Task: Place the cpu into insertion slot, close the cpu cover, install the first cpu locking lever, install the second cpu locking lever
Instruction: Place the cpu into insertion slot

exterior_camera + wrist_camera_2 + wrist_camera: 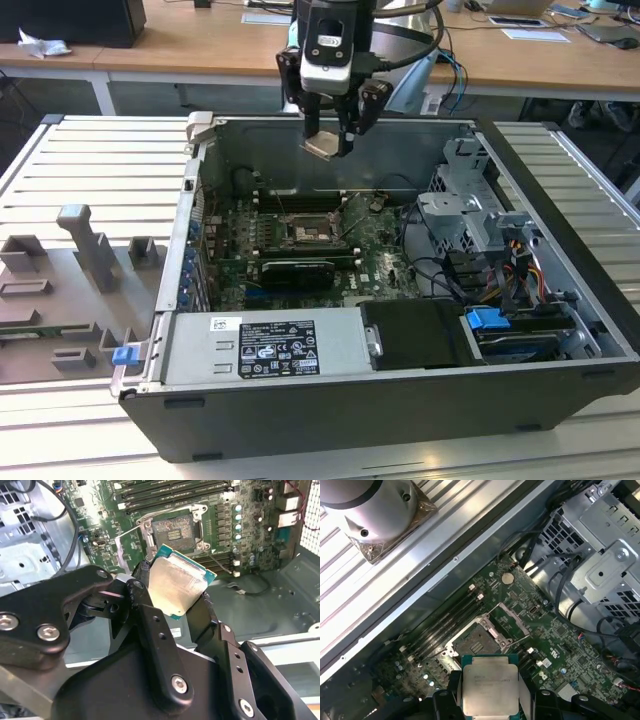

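So the gripper (326, 148) had its two fingers (150, 625) pinched in on opposite edges of the one cpu (177, 587), open just the chip's width, and the chip was tilted with its silvery top showing. That was up above the open computer case (300, 420). The single insertion slot (477, 645) sat well below the gripper, bare, dark centre showing. Its one cpu cover (514, 621) was flipped up just beside it. One long black card (295, 272) lay further down the board from the socket.
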Motion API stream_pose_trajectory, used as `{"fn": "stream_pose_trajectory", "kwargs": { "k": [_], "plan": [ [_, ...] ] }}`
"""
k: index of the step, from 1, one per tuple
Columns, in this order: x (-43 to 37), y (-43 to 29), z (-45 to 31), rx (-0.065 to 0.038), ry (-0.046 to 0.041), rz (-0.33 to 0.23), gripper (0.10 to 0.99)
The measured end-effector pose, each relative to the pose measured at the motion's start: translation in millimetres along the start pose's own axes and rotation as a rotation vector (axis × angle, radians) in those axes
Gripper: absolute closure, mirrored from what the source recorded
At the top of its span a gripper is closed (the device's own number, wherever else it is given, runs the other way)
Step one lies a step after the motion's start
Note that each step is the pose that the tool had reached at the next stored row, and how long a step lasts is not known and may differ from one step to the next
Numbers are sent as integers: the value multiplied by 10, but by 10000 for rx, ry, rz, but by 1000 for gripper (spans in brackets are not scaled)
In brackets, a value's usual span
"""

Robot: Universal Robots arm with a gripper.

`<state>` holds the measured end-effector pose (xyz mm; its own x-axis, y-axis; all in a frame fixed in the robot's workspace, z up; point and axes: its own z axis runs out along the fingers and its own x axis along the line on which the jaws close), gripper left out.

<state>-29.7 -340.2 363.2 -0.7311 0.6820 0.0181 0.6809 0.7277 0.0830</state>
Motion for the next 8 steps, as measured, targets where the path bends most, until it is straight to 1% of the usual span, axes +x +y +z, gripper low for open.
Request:
{"fn": "stream_pose_trajectory", "kwargs": {
  "k": [4,8],
  "plan": [
    [0,0,3,-8,-35,424,545],
    [0,-1,19,-21,-108,1281,545]
  ]
}}
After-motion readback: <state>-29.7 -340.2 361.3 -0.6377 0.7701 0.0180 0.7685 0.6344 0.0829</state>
